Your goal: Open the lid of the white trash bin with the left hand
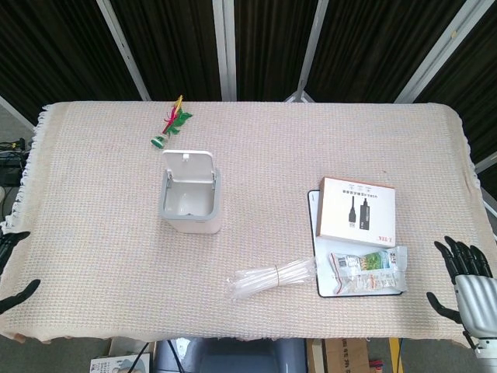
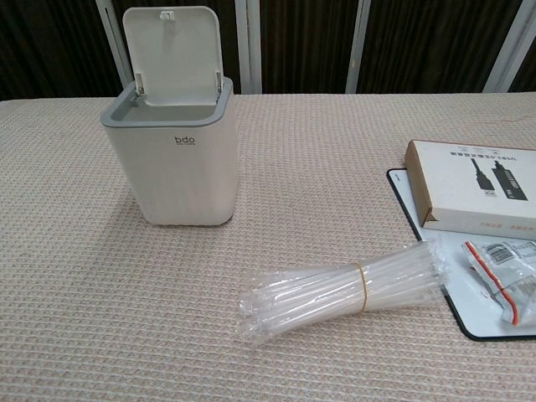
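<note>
The white trash bin (image 1: pixel 190 206) (image 2: pixel 177 159) stands left of the table's middle. Its lid (image 1: pixel 189 167) (image 2: pixel 172 54) is swung up and stands upright at the back, so the inside shows. My left hand (image 1: pixel 12 268) is only just in the head view, at the far left edge by the table's front corner, far from the bin; dark fingertips are spread and hold nothing. At the bottom right corner my right hand (image 1: pixel 464 281) hovers above the table's front right corner with fingers spread, empty. Neither hand appears in the chest view.
A bundle of clear plastic tubes (image 1: pixel 273 278) (image 2: pixel 343 287) lies near the front middle. A black-edged mat (image 1: pixel 312 233) at the right carries a cardboard box (image 1: pixel 357 211) (image 2: pixel 473 186) and a snack packet (image 1: pixel 366 268). A small feathered toy (image 1: pixel 171 124) lies at the back left.
</note>
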`<action>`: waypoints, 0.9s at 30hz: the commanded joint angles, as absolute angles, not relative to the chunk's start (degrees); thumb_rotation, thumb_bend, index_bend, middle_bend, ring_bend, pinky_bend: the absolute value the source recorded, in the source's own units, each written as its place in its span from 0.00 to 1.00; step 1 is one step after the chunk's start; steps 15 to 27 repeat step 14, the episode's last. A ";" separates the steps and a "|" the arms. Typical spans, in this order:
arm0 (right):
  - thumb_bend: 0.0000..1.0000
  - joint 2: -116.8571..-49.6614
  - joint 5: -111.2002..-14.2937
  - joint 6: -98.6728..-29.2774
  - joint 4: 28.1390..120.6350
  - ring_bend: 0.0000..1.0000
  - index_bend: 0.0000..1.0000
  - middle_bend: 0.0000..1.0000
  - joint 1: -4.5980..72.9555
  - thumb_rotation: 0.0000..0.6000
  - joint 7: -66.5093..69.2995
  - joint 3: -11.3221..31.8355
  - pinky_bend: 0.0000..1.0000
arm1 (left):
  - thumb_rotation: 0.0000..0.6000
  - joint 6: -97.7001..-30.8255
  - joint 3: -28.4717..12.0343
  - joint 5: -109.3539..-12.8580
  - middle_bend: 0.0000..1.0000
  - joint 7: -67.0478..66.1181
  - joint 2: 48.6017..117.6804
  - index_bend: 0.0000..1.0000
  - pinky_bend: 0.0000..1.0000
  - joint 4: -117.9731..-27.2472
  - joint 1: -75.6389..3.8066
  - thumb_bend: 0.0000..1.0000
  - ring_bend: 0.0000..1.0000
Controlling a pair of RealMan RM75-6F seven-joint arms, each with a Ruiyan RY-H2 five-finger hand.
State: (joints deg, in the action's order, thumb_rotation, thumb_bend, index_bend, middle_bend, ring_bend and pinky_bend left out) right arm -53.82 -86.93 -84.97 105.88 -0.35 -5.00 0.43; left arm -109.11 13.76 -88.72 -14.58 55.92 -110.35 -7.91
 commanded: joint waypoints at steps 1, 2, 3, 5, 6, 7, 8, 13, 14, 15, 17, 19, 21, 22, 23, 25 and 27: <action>0.27 -53.55 -87.75 -86.19 105.75 0.00 0.12 0.06 -0.83 1.00 -4.03 0.47 0.00 | 1.00 -106.71 13.71 -85.59 0.24 -4.96 57.19 0.24 0.18 -102.60 -3.95 0.14 0.11; 0.27 -53.56 -88.02 -86.63 105.67 0.00 0.12 0.06 -0.95 1.00 -3.77 0.52 0.00 | 1.00 -105.72 13.51 -85.21 0.23 -3.96 57.05 0.24 0.17 -102.23 -3.88 0.14 0.11; 0.27 -53.69 -88.50 -87.50 105.43 0.00 0.12 0.06 -1.15 1.00 -3.50 0.69 0.00 | 1.00 -104.73 13.13 -84.92 0.23 -2.72 56.65 0.24 0.17 -102.20 -3.85 0.14 0.11; 0.27 -54.04 -89.63 -88.99 104.84 0.00 0.12 0.06 -1.46 1.00 -2.94 0.90 0.00 | 1.00 -104.97 11.93 -85.41 0.22 -1.55 56.63 0.24 0.16 -101.27 -3.60 0.14 0.11; 0.27 -54.08 -90.39 -89.70 104.49 0.00 0.12 0.06 -1.68 1.00 -2.27 0.81 0.00 | 1.00 -105.19 11.39 -85.77 0.21 -1.22 56.77 0.24 0.16 -100.60 -3.24 0.14 0.11; 0.27 -53.96 -90.94 -90.31 104.36 0.00 0.12 0.06 -1.87 1.00 -1.52 0.77 0.00 | 1.00 -105.29 11.02 -85.97 0.21 -0.75 56.82 0.24 0.16 -100.23 -2.96 0.14 0.11; 0.27 -53.84 -91.30 -90.73 104.19 0.00 0.12 0.06 -2.01 1.00 -0.92 0.74 0.00 | 1.00 -105.25 10.65 -86.08 0.21 -0.13 56.83 0.24 0.16 -99.96 -2.74 0.14 0.11; 0.27 -53.43 -92.55 -91.27 103.73 0.00 0.12 0.06 -2.21 1.00 0.40 0.38 0.00 | 1.00 -104.18 8.45 -85.15 0.21 1.94 56.39 0.24 0.16 -98.93 -1.85 0.14 0.11; 0.27 -53.46 -92.68 -91.16 103.72 0.00 0.12 0.06 -2.15 1.00 0.35 0.34 0.00 | 1.00 -103.81 8.13 -84.81 0.22 1.81 56.28 0.24 0.16 -98.91 -1.73 0.14 0.11; 0.27 -53.46 -92.68 -91.16 103.72 0.00 0.12 0.06 -2.15 1.00 0.35 0.34 0.00 | 1.00 -103.81 8.13 -84.81 0.22 1.81 56.28 0.24 0.16 -98.91 -1.73 0.14 0.11; 0.27 -53.46 -92.68 -91.16 103.72 0.00 0.12 0.06 -2.15 1.00 0.35 0.34 0.00 | 1.00 -103.81 8.13 -84.81 0.22 1.81 56.28 0.24 0.16 -98.91 -1.73 0.14 0.11; 0.27 -53.46 -92.68 -91.16 103.72 0.00 0.12 0.06 -2.15 1.00 0.35 0.34 0.00 | 1.00 -103.81 8.13 -84.81 0.22 1.81 56.28 0.24 0.16 -98.91 -1.73 0.14 0.11; 0.27 -53.46 -92.68 -91.16 103.72 0.00 0.12 0.06 -2.15 1.00 0.35 0.34 0.00 | 1.00 -103.81 8.13 -84.81 0.22 1.81 56.28 0.24 0.16 -98.91 -1.73 0.14 0.11; 0.27 -53.46 -92.68 -91.16 103.72 0.00 0.12 0.06 -2.15 1.00 0.35 0.34 0.00 | 1.00 -103.81 8.13 -84.81 0.22 1.81 56.28 0.24 0.16 -98.91 -1.73 0.14 0.11; 0.27 -53.46 -92.68 -91.16 103.72 0.00 0.12 0.06 -2.15 1.00 0.35 0.34 0.00 | 1.00 -103.81 8.13 -84.81 0.22 1.81 56.28 0.24 0.16 -98.91 -1.73 0.14 0.11; 0.27 -53.46 -92.68 -91.16 103.72 0.00 0.12 0.06 -2.15 1.00 0.35 0.34 0.00 | 1.00 -103.81 8.13 -84.81 0.22 1.81 56.28 0.24 0.16 -98.91 -1.73 0.14 0.11; 0.27 -53.46 -92.68 -91.16 103.72 0.00 0.12 0.06 -2.15 1.00 0.35 0.34 0.00 | 1.00 -103.81 8.13 -84.81 0.22 1.81 56.28 0.24 0.16 -98.91 -1.73 0.14 0.11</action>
